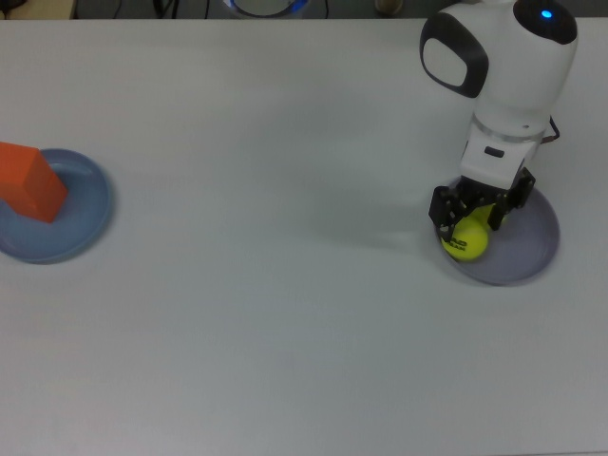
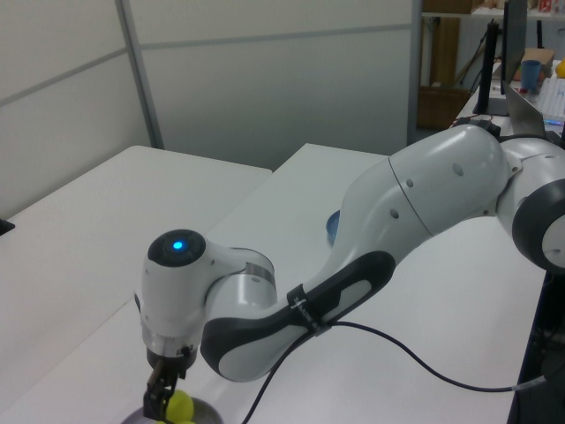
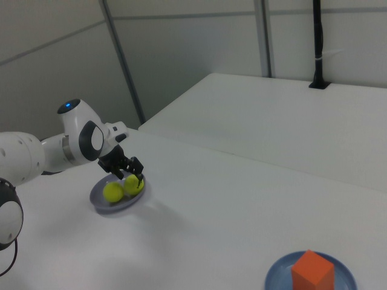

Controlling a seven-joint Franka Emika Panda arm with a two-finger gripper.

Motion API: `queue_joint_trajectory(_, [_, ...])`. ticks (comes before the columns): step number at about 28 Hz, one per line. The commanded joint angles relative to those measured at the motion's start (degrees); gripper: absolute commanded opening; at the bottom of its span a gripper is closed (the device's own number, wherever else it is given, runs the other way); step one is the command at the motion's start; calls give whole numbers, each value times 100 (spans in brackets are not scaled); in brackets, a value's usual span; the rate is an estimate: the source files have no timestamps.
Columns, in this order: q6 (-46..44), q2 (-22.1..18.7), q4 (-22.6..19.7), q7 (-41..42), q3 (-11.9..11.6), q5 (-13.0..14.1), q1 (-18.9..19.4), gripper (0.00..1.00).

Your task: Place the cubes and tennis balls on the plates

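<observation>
Top view first: I have the claw (image 1: pixel 472 220) down over the lavender plate (image 1: pixel 528 249), its black fingers (image 1: pixel 443 211) opening around a tennis ball (image 1: pixel 466 239) with dark lettering on its near side; ball sits at the plate's edge toward the top view's left, and whether it touches the plate I can't tell from here; white arm (image 1: pixel 508 66) rises above it toward the upper frame, blue light on top; over at the top view's far left, the light blue plate (image 1: pixel 85 211) carries an orange cube (image 1: pixel 30 180), partly cut by the frame edge; both plates rest well apart on the white surface (image 1: pixel 266 285); right view gives me more: lavender plate (image 3: pixel 106 207) holds two tennis balls side by side, one (image 3: pixel 112 191) lying free on the plate, the other (image 3: pixel 133 184) under the claw (image 3: pixel 124 170) with the fingers around it; blue plate (image 3: pixel 282 270) with the cube (image 3: pixel 312 270) stands upright at the bottom of the right view, near the camera; I see only one cube face-stack here, a second cube I can't make out as separate; left view: claw (image 2: pixel 165 393) points straight down at the bottom edge, yellow-green ball (image 2: pixel 180 406) between the fingers just above the plate rim (image 2: pixel 210 408); a sliver of the blue plate (image 2: pixel 332 227) shows behind the arm.
</observation>
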State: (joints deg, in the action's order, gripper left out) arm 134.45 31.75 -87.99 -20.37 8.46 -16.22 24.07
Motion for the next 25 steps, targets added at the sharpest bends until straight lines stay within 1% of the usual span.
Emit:
queue_joint_trajectory(1, [-355, -484, -17, -309, -20, 267, 10, 100])
queue_joint_trajectory(5, [-796, -766, 1, -310, -37, 470, -16, 100])
queue_joint_trajectory(6, [-928, -915, 1, -318, -72, 523, -25, 100])
queue_joint_trajectory(9, [-1306, -1109, 1, -319, -99, 550, -68, 100])
queue_joint_trajectory(11, [-1665, -1302, 10, -319, -99, 559, -200, 100])
queue_joint_trajectory(14, [-2053, -1531, 10, -327, -107, 620, -279, 100])
queue_joint_trajectory(15, [-2193, -1610, 10, -327, -116, 664, -314, 100])
queue_joint_trajectory(16, [-2464, -1759, 10, -319, -125, 769, -411, 100])
queue_joint_trajectory(20, [-3186, -2163, 10, -292, -169, 945, -631, 100])
queue_joint_trajectory(21, [-3571, -2356, 1, -275, -204, 980, -701, 100])
queue_joint_trajectory(25, [-4118, -2700, -34, -257, -309, 989, -842, 100])
